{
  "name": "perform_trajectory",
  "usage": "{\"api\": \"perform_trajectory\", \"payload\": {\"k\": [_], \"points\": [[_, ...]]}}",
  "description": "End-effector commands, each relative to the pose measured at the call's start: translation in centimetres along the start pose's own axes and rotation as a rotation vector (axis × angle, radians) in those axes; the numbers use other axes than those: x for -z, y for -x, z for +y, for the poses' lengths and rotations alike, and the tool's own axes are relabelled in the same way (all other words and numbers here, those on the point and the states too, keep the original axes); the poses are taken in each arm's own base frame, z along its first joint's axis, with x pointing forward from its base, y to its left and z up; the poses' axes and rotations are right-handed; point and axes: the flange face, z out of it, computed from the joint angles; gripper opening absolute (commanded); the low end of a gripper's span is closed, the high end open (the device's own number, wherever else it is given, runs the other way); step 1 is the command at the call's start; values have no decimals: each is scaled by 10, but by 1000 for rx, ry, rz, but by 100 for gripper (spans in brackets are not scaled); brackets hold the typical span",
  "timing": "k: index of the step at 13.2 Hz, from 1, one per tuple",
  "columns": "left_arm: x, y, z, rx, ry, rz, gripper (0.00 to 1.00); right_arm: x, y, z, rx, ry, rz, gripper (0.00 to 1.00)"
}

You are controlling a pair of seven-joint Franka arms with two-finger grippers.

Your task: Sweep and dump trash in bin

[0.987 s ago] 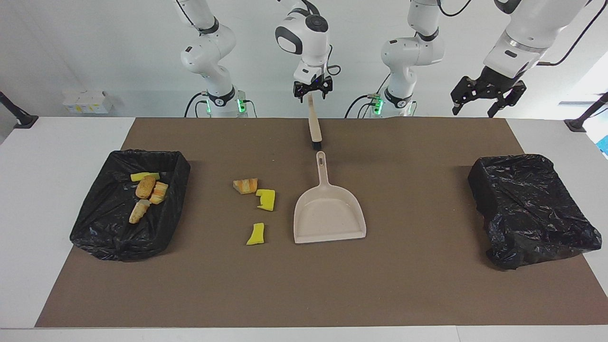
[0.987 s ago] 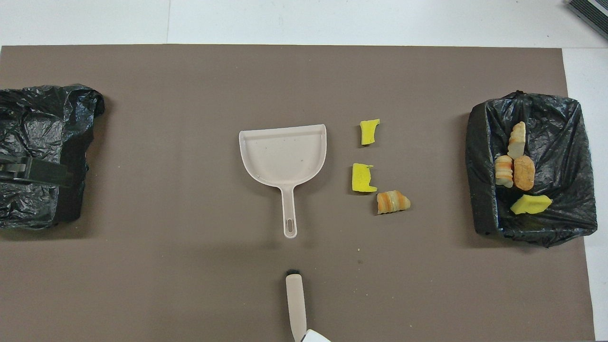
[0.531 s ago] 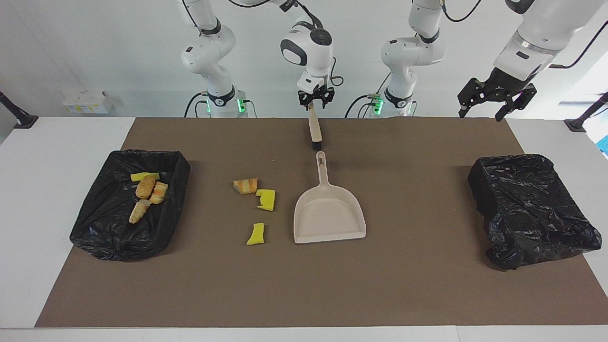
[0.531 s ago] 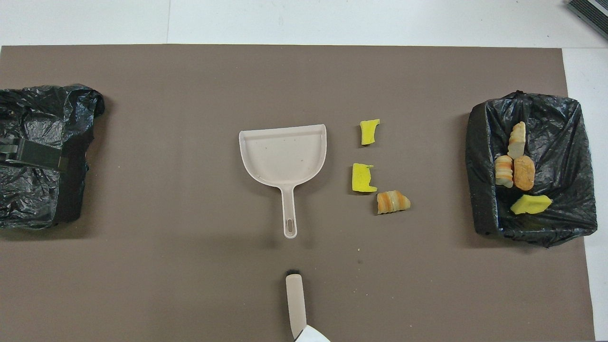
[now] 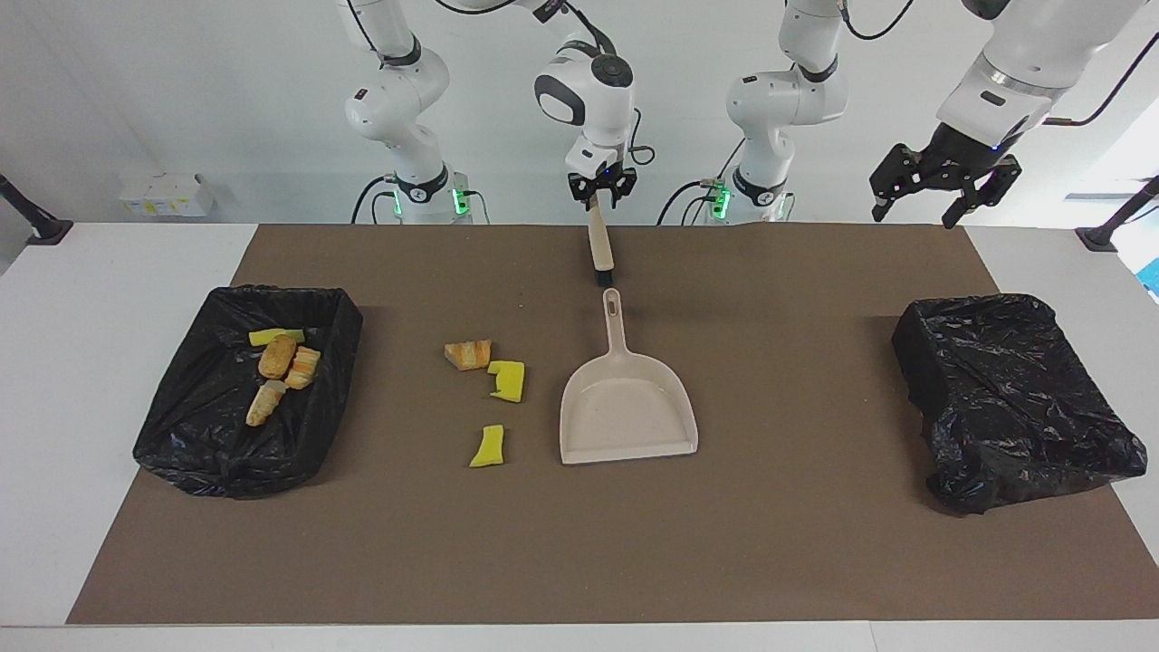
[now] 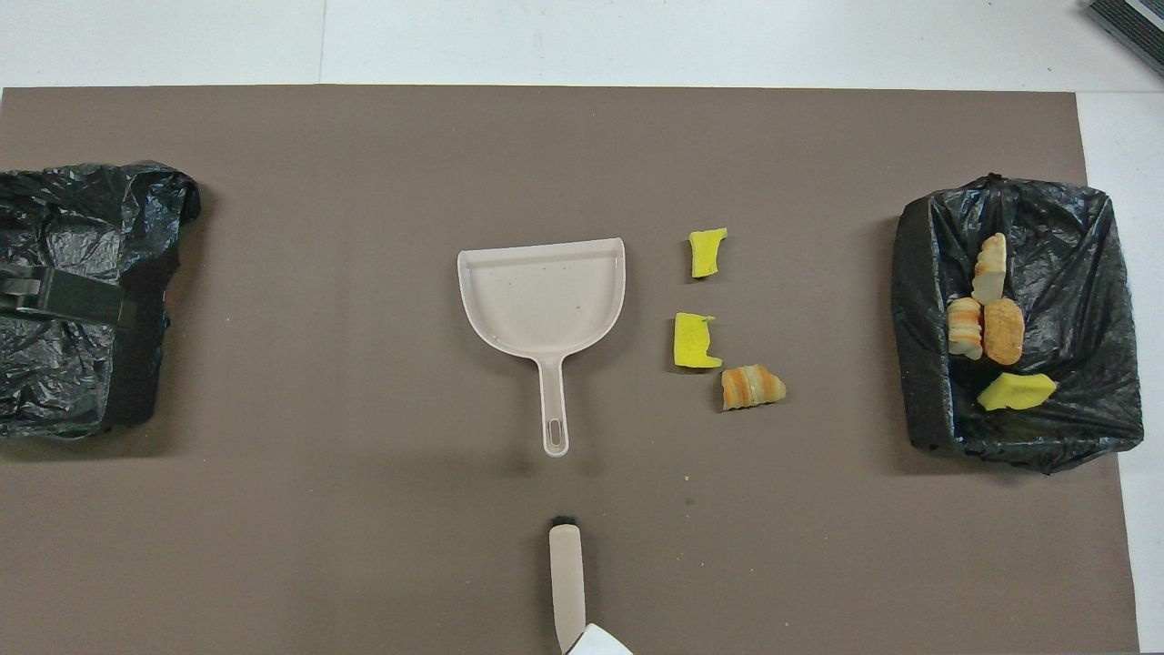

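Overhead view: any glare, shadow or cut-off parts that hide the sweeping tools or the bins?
Overhead view: the brush runs off the bottom edge, and the bin at the left arm's end is cropped. Facing view: glossy highlights on that bin's liner; the dustpan is evenly lit.

A white table (image 5: 109, 299) carries a brown mat (image 5: 779, 543), where dustpan (image 5: 627, 412), three trash chunks (image 5: 489, 385) and two black-lined bins (image 5: 244, 389) lie.

right gripper (image 5: 598, 188) on brush (image 5: 598, 244) handle top | left gripper (image 5: 937, 186) open, in air near bagged bin (image 5: 1014, 398) | dustpan (image 5: 627, 403) mid-mat | three trash (image 5: 493, 380) chunks beside dustpan, four in other bin (image 5: 240, 389)
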Motion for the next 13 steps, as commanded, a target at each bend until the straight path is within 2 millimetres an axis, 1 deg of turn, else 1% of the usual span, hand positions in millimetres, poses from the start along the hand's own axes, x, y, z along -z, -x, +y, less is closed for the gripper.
{"api": "perform_trajectory", "payload": {"k": [1, 2, 3, 4, 6, 7, 8, 9, 10, 11, 12, 13], "points": [[-5, 0, 18, -5, -22, 0, 100, 2, 3, 6, -37, -7, -16, 21], [-8, -1, 21, 2, -22, -2, 100, 3, 3, 6, -43, -6, -18, 4], [-11, -2, 24, 3, -22, 0, 100, 3, 3, 6, -63, -1, -22, 0], [-14, -4, 30, -9, -22, 4, 100, 6, 3, 5, -87, 3, -25, 0], [-18, -7, 34, -11, -23, 5, 100, 12, 1, 6, -104, -7, -21, 0], [-23, -9, 47, -12, -22, 4, 100, 24, -5, 9, -117, -26, -13, 0], [-29, -10, 55, 4, -23, 4, 100, 35, -13, 18, -135, -25, -20, 0], [-36, -11, 67, 4, -22, 11, 100, 45, -21, 28, -157, -18, -35, 0], [-43, -12, 78, 3, -22, 8, 100, 53, -25, 39, -176, -5, -50, 0], [-51, -10, 93, 1, -25, 4, 100, 62, -31, 51, -196, -6, -55, 0], [-58, -10, 105, -5, -39, 10, 100, 69, -39, 65, -213, -4, -64, 0], [-67, -10, 114, -2, -46, 12, 100, 74, -50, 82, -227, 6, -69, 0]]}}
